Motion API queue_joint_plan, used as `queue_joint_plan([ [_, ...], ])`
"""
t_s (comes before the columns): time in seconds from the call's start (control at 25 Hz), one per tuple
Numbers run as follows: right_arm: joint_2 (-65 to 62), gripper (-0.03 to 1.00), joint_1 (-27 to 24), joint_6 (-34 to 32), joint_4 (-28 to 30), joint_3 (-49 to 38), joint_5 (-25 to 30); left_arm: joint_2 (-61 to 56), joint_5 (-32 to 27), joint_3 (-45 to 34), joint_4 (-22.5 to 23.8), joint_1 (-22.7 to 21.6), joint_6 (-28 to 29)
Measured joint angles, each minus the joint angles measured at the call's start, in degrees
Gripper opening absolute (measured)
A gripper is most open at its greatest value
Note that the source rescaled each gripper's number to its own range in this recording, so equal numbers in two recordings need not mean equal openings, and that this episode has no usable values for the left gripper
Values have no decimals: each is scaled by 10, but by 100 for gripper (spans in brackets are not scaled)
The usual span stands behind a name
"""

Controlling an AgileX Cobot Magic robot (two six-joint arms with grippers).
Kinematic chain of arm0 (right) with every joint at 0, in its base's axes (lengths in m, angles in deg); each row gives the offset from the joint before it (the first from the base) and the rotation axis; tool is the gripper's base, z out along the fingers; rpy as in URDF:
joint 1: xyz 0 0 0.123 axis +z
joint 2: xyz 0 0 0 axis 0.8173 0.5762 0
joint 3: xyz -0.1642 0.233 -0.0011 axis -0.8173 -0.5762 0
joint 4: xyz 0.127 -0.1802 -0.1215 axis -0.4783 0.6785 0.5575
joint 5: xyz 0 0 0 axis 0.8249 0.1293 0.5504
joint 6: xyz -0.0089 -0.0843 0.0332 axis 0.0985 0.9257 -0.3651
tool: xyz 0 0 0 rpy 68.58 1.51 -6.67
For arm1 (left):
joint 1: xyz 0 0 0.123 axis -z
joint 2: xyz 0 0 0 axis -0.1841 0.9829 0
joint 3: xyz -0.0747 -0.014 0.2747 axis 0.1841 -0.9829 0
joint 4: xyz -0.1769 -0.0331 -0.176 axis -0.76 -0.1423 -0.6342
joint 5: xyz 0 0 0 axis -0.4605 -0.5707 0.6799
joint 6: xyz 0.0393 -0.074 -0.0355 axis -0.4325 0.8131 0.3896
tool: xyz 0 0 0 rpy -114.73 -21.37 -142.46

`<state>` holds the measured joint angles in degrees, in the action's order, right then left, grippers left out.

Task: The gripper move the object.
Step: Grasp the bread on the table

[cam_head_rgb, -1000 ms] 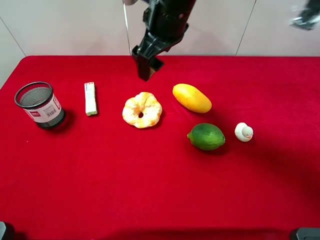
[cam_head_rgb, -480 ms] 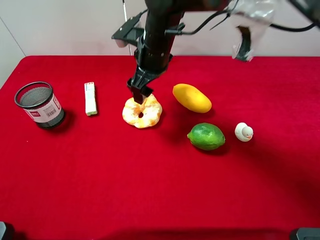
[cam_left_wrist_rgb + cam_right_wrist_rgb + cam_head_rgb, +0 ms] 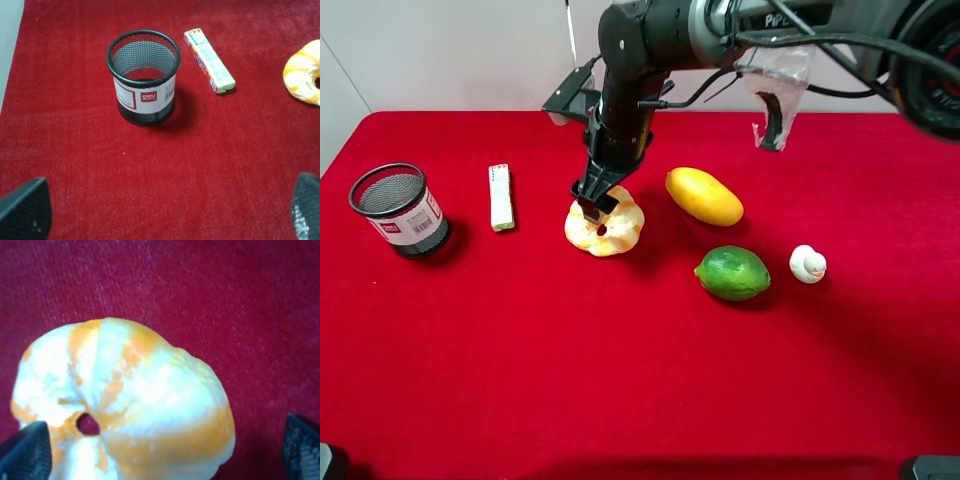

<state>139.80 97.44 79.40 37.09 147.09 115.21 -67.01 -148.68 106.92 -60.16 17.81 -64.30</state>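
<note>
The doughnut-like pastry (image 3: 617, 234), pale yellow-orange with white patches, lies on the red cloth (image 3: 620, 380) left of centre. My right gripper (image 3: 594, 206) reaches across from the right and is down on the pastry's upper left part. In the right wrist view the pastry (image 3: 130, 400) fills the space between the spread fingertips (image 3: 25, 452), so the gripper (image 3: 162, 450) is open around it. My left gripper (image 3: 165, 207) is open and empty, hovering over bare cloth. The pastry's edge also shows in the left wrist view (image 3: 302, 75).
A black mesh pen cup (image 3: 400, 210) (image 3: 143, 75) stands at the far left, with a white stick-shaped pack (image 3: 500, 196) (image 3: 208, 60) beside it. A yellow mango (image 3: 703, 196), a green lime (image 3: 732, 273) and a small white duck (image 3: 807, 264) lie right of the pastry.
My right arm has come down from above the table's back edge onto the pastry. The pastry and the other objects have not moved.
</note>
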Motion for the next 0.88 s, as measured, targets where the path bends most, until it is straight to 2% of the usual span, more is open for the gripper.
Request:
queue_joint_plan([
  [0.28, 26, 100, 0, 0, 17, 0, -30, 0, 0, 0, 0, 0, 0],
  [0.6, 39, 99, 0, 0, 25, 0, -33, 0, 0, 0, 0, 0, 0],
  [0.64, 39, 90, 0, 0, 25, 0, -33, 0, 0, 0, 0, 0, 0],
  [0.68, 39, 77, 0, 0, 25, 0, -33, 0, 0, 0, 0, 0, 0],
  [0.84, 39, 18, 0, 0, 24, 0, -29, 0, 0, 0, 0, 0, 0],
  [0.88, 39, 7, 0, 0, 25, 0, -28, 0, 0, 0, 0, 0, 0],
])
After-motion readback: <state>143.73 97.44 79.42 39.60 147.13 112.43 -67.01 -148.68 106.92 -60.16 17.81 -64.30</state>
